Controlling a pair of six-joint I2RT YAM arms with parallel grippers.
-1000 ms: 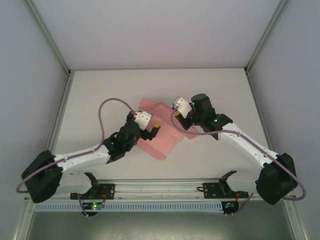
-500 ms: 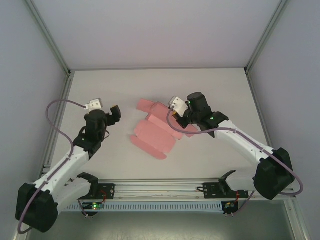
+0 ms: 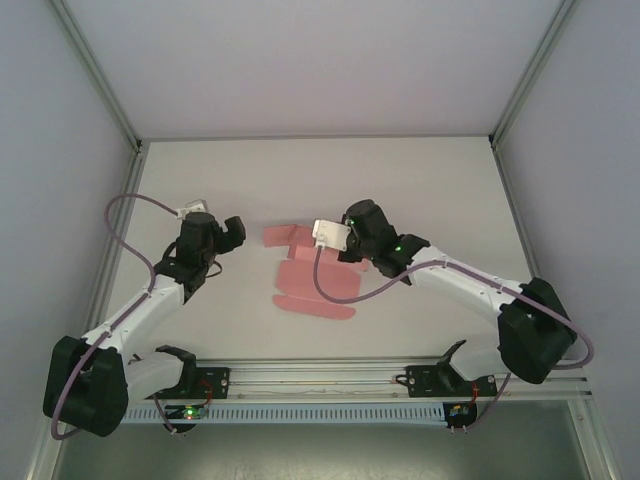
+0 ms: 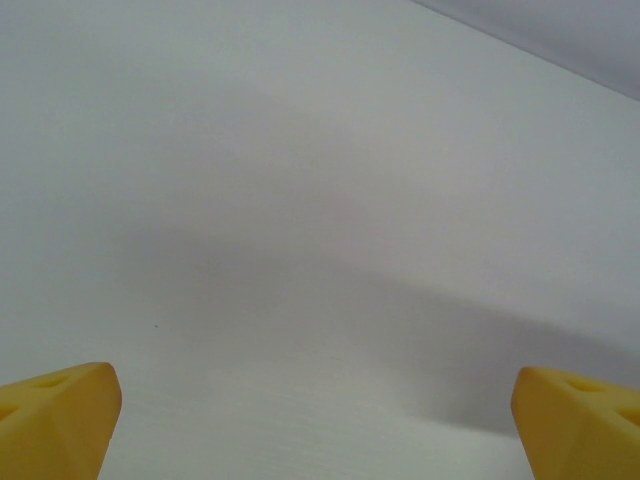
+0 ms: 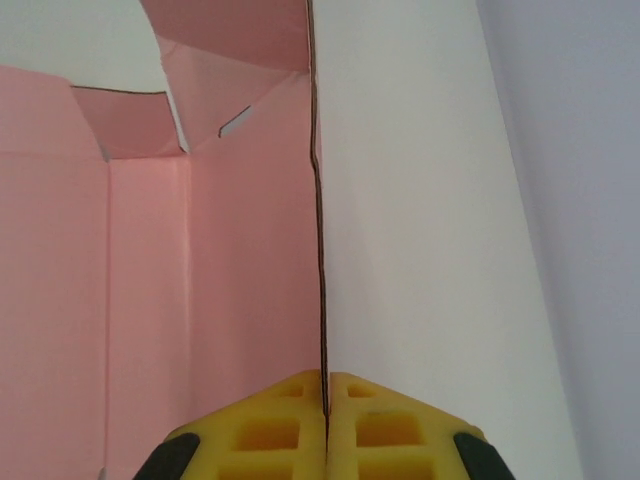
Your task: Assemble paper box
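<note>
1. At the middle of the table (image 3: pixel 450 180), the paper box (image 3: pixel 312 282) lies as a partly folded pink sheet with its far panel raised and its other flaps spread.
2. Your right gripper (image 5: pixel 325 395) is closed and seems to pinch a thin card edge on the sheet's far side.
3. Your left gripper (image 3: pixel 230 232) hangs wide open over the table, well left of the sheet.
4. Expect light, thin card: it probably creases easily and slides when pushed.
5. Take hold at flap edges near fold lines, and pin the middle panel.

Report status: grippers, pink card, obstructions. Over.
Left gripper open over white table. Right gripper shut on raised far panel of partly folded pink die-cut card sheet. Purple cable crosses above sheet.
</note>
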